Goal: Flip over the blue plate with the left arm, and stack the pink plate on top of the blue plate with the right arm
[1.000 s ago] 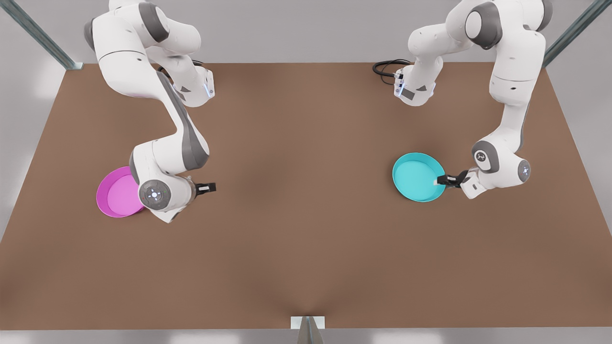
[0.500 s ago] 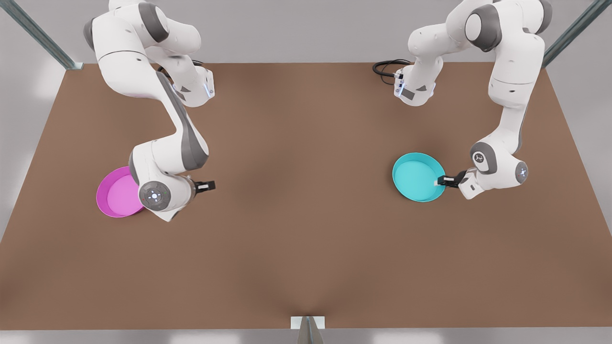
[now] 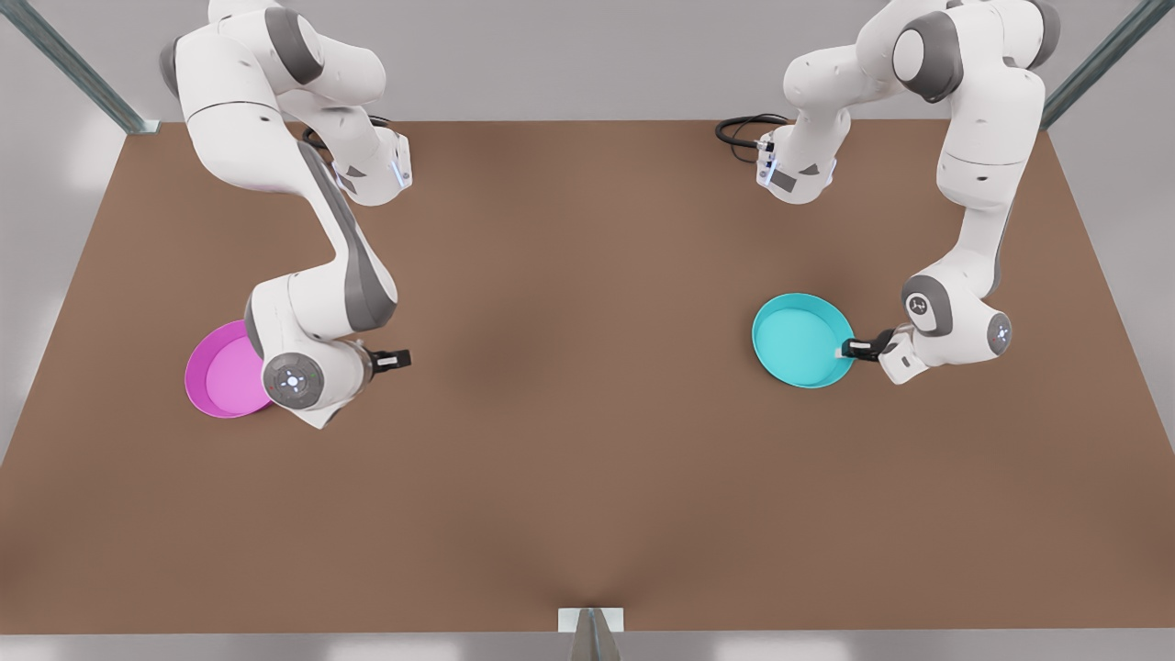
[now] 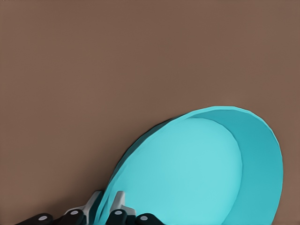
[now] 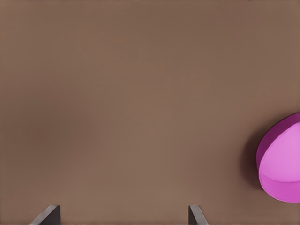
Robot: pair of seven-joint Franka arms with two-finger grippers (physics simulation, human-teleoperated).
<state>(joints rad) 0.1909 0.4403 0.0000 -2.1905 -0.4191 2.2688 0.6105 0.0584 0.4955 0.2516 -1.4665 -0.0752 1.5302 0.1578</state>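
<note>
The blue plate (image 3: 797, 341) lies open side up on the brown table (image 3: 587, 477), at the front view's right. My left gripper (image 3: 846, 349) is shut on its rim at the side toward the front view's right edge. In the left wrist view one finger is inside and one outside the blue plate's (image 4: 197, 173) wall, at my left gripper (image 4: 107, 207). The pink plate (image 3: 220, 375) lies open side up at the front view's left, partly behind the right arm's wrist. My right gripper (image 3: 395, 360) hovers open beside it, holding nothing. The right wrist view shows the pink plate (image 5: 281, 164) off to one side of my right gripper (image 5: 123, 216).
A black cable (image 3: 742, 128) coils at the table's far edge near the arm base. Grey metal posts stand at both far corners, and a small bracket (image 3: 590, 621) sits at the middle of the near edge. Bare table lies between the two plates.
The left arm's wrist has drawn in and sunk slightly, and the blue plate has shifted a touch toward the front view's left. The right arm has barely moved.
</note>
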